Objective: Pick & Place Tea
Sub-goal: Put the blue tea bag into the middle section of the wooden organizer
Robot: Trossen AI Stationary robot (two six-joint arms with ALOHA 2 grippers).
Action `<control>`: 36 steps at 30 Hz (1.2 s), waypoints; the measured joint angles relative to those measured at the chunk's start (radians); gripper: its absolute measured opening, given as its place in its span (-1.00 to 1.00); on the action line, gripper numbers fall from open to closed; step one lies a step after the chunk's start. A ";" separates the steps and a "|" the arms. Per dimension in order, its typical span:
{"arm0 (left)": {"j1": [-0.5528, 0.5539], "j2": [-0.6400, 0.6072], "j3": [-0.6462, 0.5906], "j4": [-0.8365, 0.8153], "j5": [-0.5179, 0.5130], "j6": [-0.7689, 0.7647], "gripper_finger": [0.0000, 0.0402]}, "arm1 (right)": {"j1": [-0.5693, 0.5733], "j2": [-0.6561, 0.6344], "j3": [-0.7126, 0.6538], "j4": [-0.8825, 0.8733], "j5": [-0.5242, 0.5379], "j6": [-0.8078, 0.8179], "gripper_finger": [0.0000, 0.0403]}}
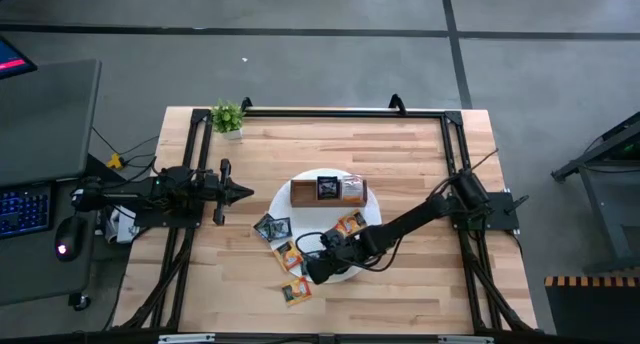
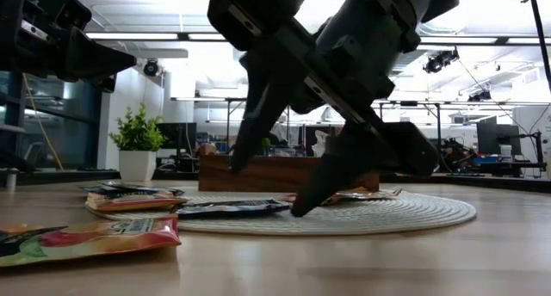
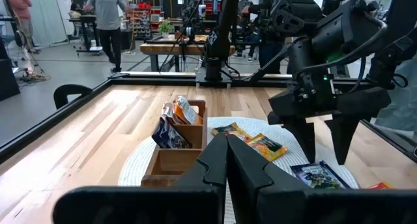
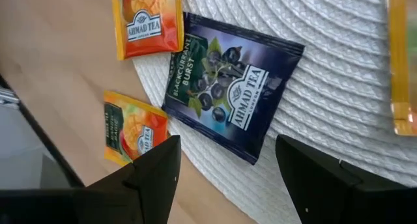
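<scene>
Right gripper (image 1: 312, 268), fingers spread wide apart and empty, hangs low over the 7 o'clock rim of the round white woven placemat (image 1: 372, 216). In its wrist view both dark fingers (image 4: 156, 172) straddle a dark blue blackcurrant tea sachet (image 4: 231, 87) lying flat on the mat's edge, no contact visible. Low view shows the fingertips just above the mat (whether they touch it I cannot tell).

Left gripper (image 1: 243, 192), fingers pressed together and holding nothing, waits at 9 o'clock of the mat, pointing toward the brown three-compartment wooden box (image 1: 328, 191).

Tea positions, taking the mat centre as the dial in the high view:
- Box sits at 12 o'clock on the mat; a dark sachet (image 1: 327, 187) stands in its middle compartment, a pale one (image 1: 352, 187) in the compartment next to it.
- Orange-yellow sachet (image 1: 349, 224) flat on the mat, near centre toward 4 o'clock.
- Pair of dark green sachets (image 1: 271, 227) at 8 o'clock, overlapping each other, at the mat's rim.
- Orange mango sachet (image 1: 289, 256) at 8 o'clock across the mat's rim, just beside the right gripper.
- Second orange sachet (image 1: 296, 292) farther out at 7 o'clock.

Small potted green plant (image 1: 228, 117) at the table's far 10 o'clock corner.
</scene>
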 joint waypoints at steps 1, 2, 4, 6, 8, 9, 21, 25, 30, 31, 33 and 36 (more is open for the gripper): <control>0.000 0.000 0.000 0.000 0.000 0.000 -1.00 | 0.000 0.004 0.000 0.012 -0.005 0.002 0.23; 0.000 0.000 0.000 0.000 0.000 0.000 -1.00 | 0.000 0.006 0.000 0.024 -0.007 0.006 0.23; 0.000 0.000 0.000 0.000 0.000 0.000 -1.00 | 0.000 0.013 0.001 0.046 -0.008 0.015 0.23; 0.000 0.000 0.000 0.000 0.000 0.000 -1.00 | 0.000 0.014 0.001 0.050 -0.006 0.016 0.23; 0.000 0.000 0.000 0.000 0.000 0.000 -1.00 | -0.004 0.014 0.001 0.050 -0.005 0.016 0.23; 0.000 0.000 0.000 0.000 0.000 0.000 -1.00 | -0.006 0.014 0.001 0.050 -0.005 0.016 0.23; 0.000 0.000 0.000 0.000 0.000 0.000 -1.00 | -0.015 0.016 0.000 0.086 -0.010 0.007 0.16; 0.000 0.000 0.000 0.000 0.000 0.000 -1.00 | -0.015 0.016 0.000 0.102 -0.020 -0.005 0.07; 0.000 0.000 0.000 0.000 0.000 0.000 -1.00 | -0.017 0.016 0.000 0.114 -0.035 -0.009 0.03; 0.000 0.000 0.000 0.000 0.000 0.000 -1.00 | -0.017 0.016 0.000 0.113 -0.035 -0.009 0.03; 0.000 0.000 0.000 0.000 0.000 0.000 -1.00 | -0.017 0.016 0.000 0.113 -0.037 -0.009 0.04; 0.000 0.000 0.000 0.000 0.000 0.000 -1.00 | -0.017 0.016 0.000 0.113 -0.038 -0.009 0.05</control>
